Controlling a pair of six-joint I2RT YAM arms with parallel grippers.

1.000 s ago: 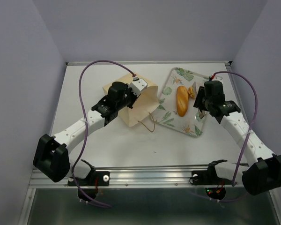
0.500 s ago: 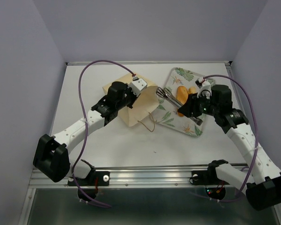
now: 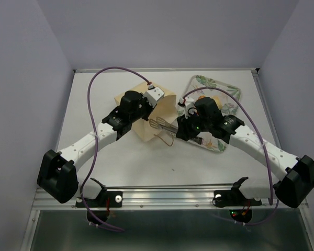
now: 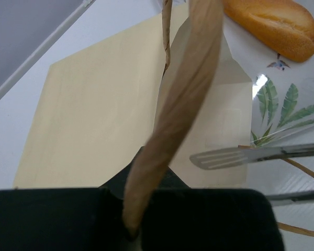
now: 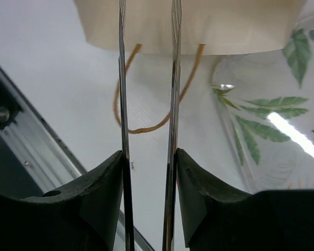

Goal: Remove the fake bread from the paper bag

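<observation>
The paper bag point(image 3: 146, 117) lies on its side, mouth toward the tray. My left gripper point(image 3: 148, 103) is shut on its twisted cord handle point(image 4: 183, 104) and holds it up. The bag also shows in the left wrist view point(image 4: 104, 104) and the right wrist view point(image 5: 199, 26). My right gripper point(image 3: 184, 129) is shut on metal tongs point(image 5: 174, 78). The tongs' empty tips point(image 3: 159, 124) point at the bag's mouth. A golden-orange loaf point(image 4: 272, 23) lies on the floral tray point(image 3: 227, 94). The inside of the bag is hidden.
The bag's other cord handle point(image 5: 146, 128) lies looped on the table in front of the bag. The floral tray point(image 5: 261, 120) sits right beside the bag's mouth. The table's metal front rail point(image 5: 26, 151) is well in front of the right gripper.
My right arm has swung left from over the tray to the bag's mouth, carrying the tongs. The loaf stays on the tray. The left arm has not moved.
</observation>
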